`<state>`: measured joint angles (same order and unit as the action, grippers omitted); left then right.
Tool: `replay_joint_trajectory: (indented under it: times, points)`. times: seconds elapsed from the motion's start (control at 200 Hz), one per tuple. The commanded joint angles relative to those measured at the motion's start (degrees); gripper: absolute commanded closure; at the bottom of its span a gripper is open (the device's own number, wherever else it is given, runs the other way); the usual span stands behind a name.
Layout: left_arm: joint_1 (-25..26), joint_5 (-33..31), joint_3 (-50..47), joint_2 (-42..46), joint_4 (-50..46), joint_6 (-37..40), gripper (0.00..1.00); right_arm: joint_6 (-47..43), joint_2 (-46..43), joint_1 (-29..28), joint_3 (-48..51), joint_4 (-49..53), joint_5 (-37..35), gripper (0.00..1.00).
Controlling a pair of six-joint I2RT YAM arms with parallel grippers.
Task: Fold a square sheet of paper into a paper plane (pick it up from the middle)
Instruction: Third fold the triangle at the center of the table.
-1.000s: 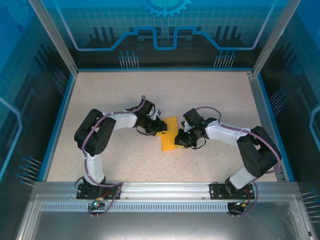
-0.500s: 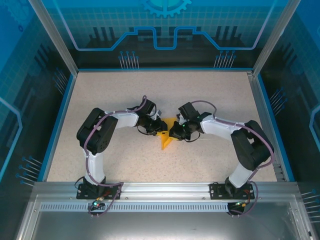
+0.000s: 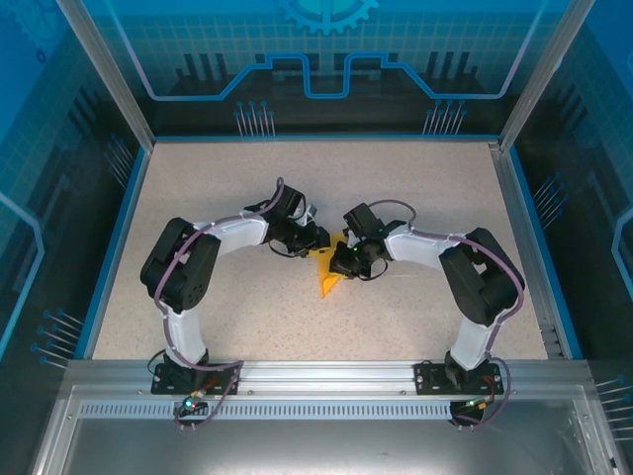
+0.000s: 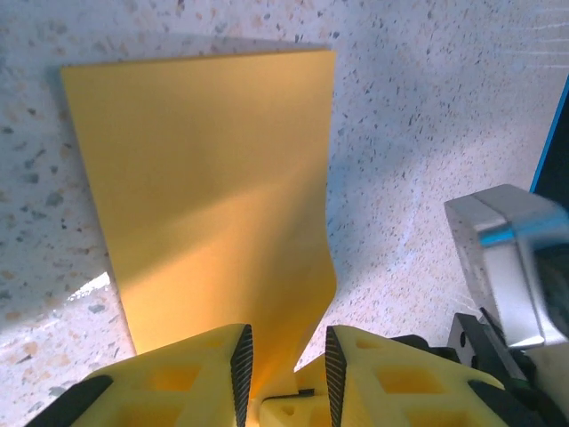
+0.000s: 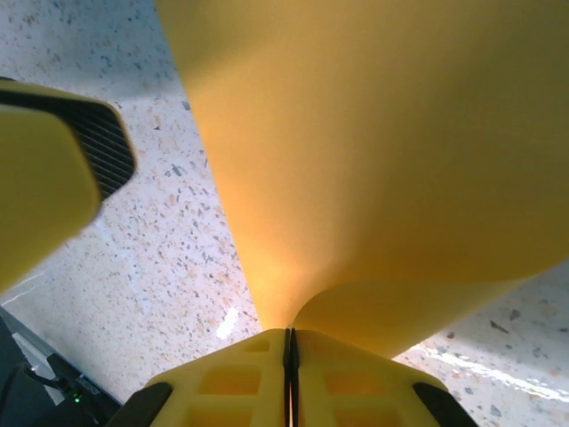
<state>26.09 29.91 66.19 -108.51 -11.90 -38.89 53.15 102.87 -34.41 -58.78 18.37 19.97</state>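
Speckled table [image 3: 218, 188] | right tool [image 5: 289, 334] pinches sheet [image 4: 204, 178] | left tool [image 4: 283, 342] apart (astride its edge)

Right gripper [image 3: 344, 259] slid left across the table, closing in on the left gripper [image 3: 318, 240]. The sheet of paper [image 3: 327, 277] went from a wide flat patch to a narrow pointed wedge between them.

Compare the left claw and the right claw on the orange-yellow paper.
The left claw has its fingers apart, with a gap showing between them; the right claw has its fingers pressed together. The paper only runs into the left claw's gap, while the right claw pinches a curled edge of it. Both have yellow fingers and work on the same sheet.
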Motion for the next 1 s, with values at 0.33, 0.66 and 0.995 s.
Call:
replay_joint_trajectory:
  times: [0.33,0.66,0.995]
  points:
    - [-0.1,-1.0,3.2,-5.7,-2.1,0.3,0.7,0.9,2.8,-0.9,-1.5,-1.6,-1.2,0.9]
    - [-0.1,-1.2,3.4,-6.9,-3.5,0.9,0.71,0.5,3.9,-1.2,-2.4,-1.2,-1.3,0.9]
    - [0.0,-1.2,3.1,-7.0,-3.5,1.1,0.71,-0.6,4.5,-1.5,-2.5,-0.8,-1.3,0.9]
